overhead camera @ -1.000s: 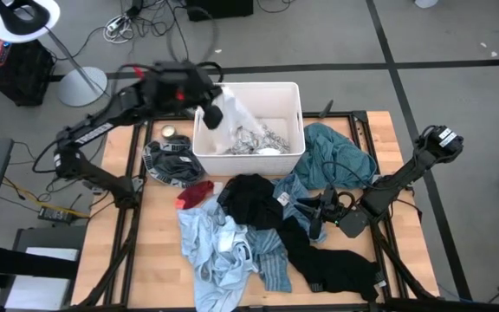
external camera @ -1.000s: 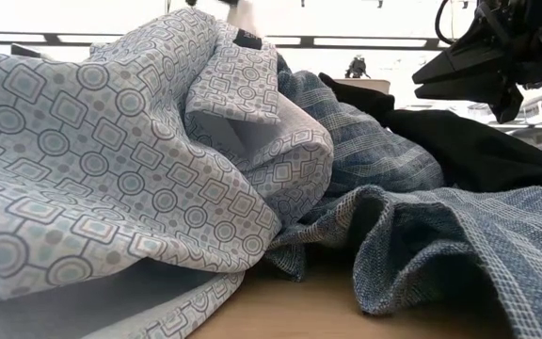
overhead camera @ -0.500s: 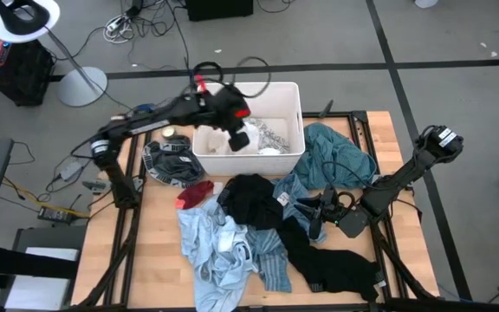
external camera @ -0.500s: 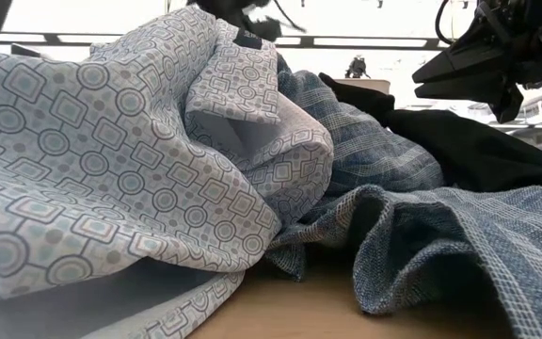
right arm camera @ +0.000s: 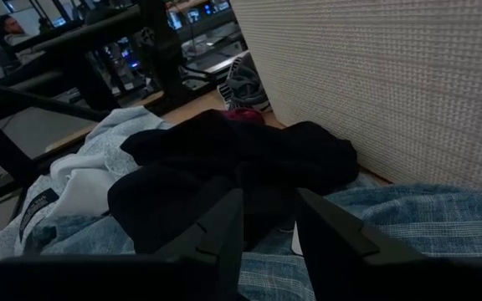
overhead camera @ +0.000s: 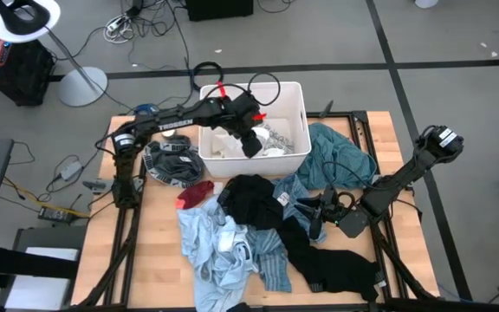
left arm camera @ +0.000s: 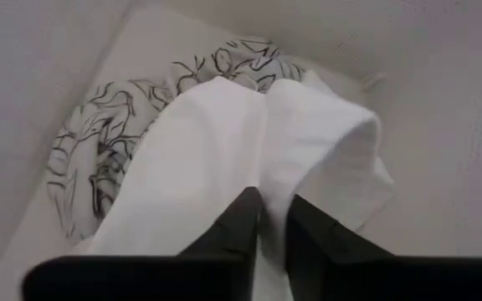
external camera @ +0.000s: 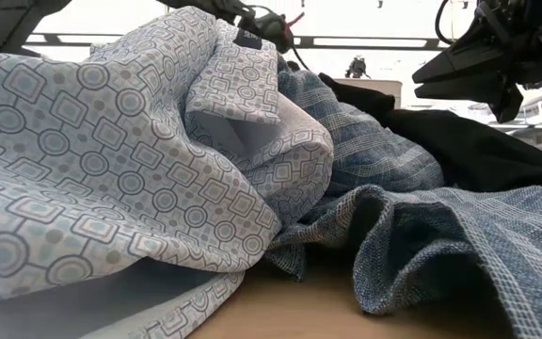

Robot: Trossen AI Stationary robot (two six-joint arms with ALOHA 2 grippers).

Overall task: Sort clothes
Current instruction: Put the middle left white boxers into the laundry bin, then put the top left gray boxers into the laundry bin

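Nearest the front edge of the wooden desk [overhead camera: 158, 260], well short of the white rectangular plastic bin [overhead camera: 297, 117], lies the light blue patterned shirt [overhead camera: 219, 251]. A blue checked woven garment [overhead camera: 271, 260] sits against it, and a long black soft garment [overhead camera: 323, 260] runs beside that. Closer to the bin sits a second black garment [overhead camera: 249, 199]. A small red cloth [overhead camera: 196, 192] lies to its side, and a grey-and-black striped garment [overhead camera: 170, 163] lies beside the bin's wall. On the bin's other side is a teal crumpled garment [overhead camera: 336, 156]. The right claw [overhead camera: 319, 215] waits low by the black pile, its fingers narrowly apart and holding nothing.

Inside the bin, the left claw [left arm camera: 273, 219] is pinched on a white plain cloth [left arm camera: 224, 142], which hangs above a white cloth printed with black line drawings [left arm camera: 107, 159] on the bin floor.

The step in hand looks like dropping the white cloth among the bin's whites. To do it well, the left claw should stay clear of the bin's rim and open fully over the middle. The fabric may cling to a finger, so a slow straight rise would let it fall free without dragging the printed cloth out.
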